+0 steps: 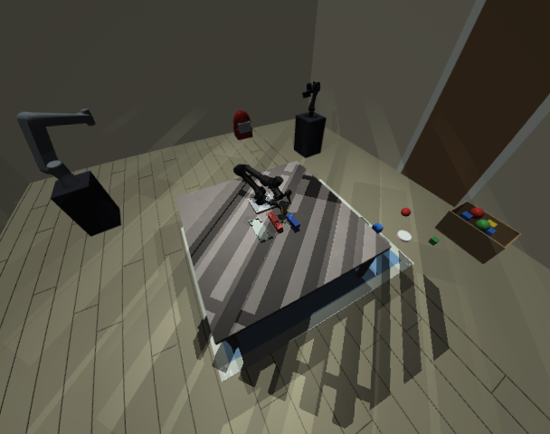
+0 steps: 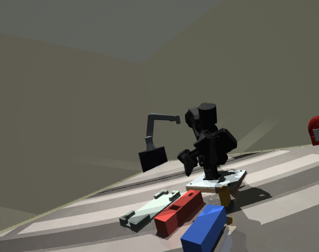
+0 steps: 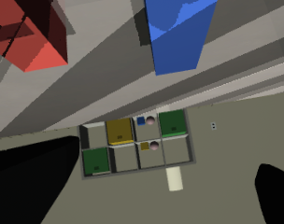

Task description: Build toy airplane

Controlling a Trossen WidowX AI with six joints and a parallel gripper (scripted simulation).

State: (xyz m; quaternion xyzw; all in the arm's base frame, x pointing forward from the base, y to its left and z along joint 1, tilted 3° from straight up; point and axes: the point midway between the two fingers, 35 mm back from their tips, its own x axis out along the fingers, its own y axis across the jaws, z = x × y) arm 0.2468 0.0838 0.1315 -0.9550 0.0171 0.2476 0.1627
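The red fuselage (image 1: 275,221) (image 2: 167,224) (image 3: 35,52) lies on the table beside the pale cradle jig (image 1: 260,230) (image 2: 157,205), its two sockets facing up. No part sits in the cradle. The blue wing (image 1: 293,221) (image 2: 204,228) (image 3: 179,42) lies on the table on the fuselage's other side; its tab is not visible. The yellow tail fin (image 1: 283,210) (image 2: 224,196) stands near the arm's base, behind the wing in the exterior view. My gripper (image 3: 167,161) is open and empty, raised above the table near the base; the wrist view shows nothing between its fingers.
The arm's white base plate (image 1: 261,207) (image 2: 200,184) is close behind the parts. The table (image 1: 247,280) has striped shadows. Beyond its edge the wrist view shows a compartment shelf (image 3: 136,154). A toy box (image 1: 476,247) and other robots on pedestals stand away from the table.
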